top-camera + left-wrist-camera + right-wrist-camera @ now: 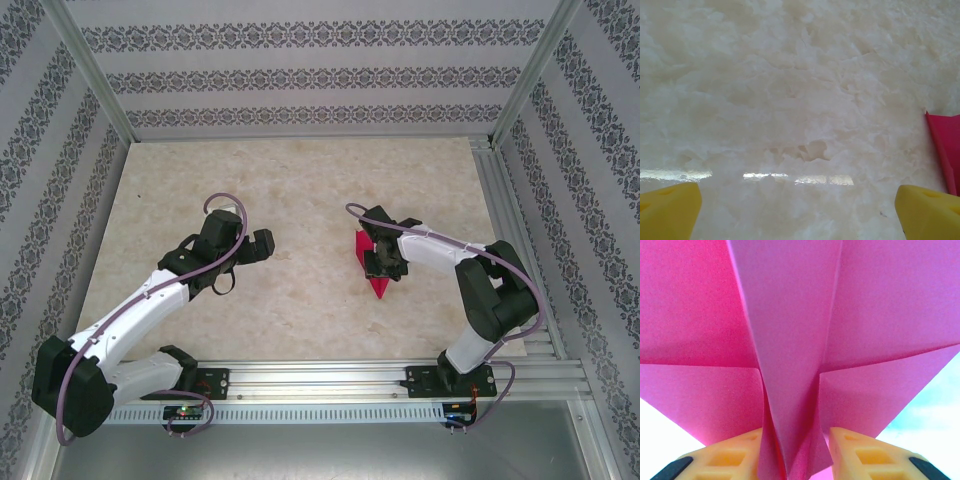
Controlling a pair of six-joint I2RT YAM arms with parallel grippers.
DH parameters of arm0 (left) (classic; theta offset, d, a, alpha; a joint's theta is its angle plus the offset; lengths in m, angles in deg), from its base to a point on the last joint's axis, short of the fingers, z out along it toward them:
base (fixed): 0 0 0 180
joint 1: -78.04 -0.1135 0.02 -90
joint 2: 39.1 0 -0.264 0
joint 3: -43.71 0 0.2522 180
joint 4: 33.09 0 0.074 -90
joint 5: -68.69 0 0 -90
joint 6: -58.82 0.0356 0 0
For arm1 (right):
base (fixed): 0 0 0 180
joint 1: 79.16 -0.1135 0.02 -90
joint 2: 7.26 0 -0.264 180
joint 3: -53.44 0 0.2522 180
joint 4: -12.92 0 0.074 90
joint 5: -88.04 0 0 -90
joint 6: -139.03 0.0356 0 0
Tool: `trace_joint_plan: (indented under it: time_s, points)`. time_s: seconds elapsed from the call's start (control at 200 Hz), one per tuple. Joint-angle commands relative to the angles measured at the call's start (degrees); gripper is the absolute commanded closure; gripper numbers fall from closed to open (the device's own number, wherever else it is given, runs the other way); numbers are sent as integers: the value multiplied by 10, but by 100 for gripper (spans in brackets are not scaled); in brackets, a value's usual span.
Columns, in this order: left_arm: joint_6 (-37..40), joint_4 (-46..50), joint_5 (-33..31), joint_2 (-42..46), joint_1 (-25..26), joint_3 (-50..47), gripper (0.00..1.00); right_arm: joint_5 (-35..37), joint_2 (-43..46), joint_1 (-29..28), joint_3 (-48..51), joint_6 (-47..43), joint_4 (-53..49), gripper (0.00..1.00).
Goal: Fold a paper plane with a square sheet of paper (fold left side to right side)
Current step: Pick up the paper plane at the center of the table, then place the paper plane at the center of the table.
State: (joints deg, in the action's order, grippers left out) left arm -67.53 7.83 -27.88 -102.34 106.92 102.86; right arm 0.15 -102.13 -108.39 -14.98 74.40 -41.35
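A pale, marbled beige worktop (300, 180) sits inside walls of grey-patterned wallpaper (300, 75), with aluminium posts at the back corners. The white-and-black left arm (140, 305) reaches toward the middle left of the overhead view. The left jaws are released and spread wide: in the left wrist view their yellow fingers (670, 212) sit in the two lower corners with bare worktop between them.

A bright magenta-pink paper plane (378, 285), a pointed dart with a centre crease, lies on the worktop right of centre in the overhead view, its tip toward the lower edge. One pink edge of it shows at the right border of the left wrist view (946, 145).

The right arm (480, 290) bends over the plane, with the right jaws down on its upper part. In the right wrist view the plane's raised centre fold (790, 365) runs down between the orange-yellow fingers (735, 457), which lie against both sides of it. I cannot tell whether they are squeezing the fold or only flanking it.
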Motion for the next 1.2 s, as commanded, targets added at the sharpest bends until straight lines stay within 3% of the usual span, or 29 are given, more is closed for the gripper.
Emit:
trace_joint_plan:
  time_s: [0.0,0.39,0.714,0.949,1.199]
  points:
    - [14,13,-10,13,-2,11,0,13,-3,1,-10,-2,-2,65]
    - [14,17,-11,15,-3,12,0,1,-10,2,-10,-3,-2,82]
    - [14,19,-14,25,-2,13,0,11,39,-9,-36,-2,-44,100]
    - [17,30,-34,55,-3,14,0,14,49,-51,-79,67,-59,100]
    - [30,54,-43,73,-3,12,0,38,-31,-98,-137,163,-47,100]
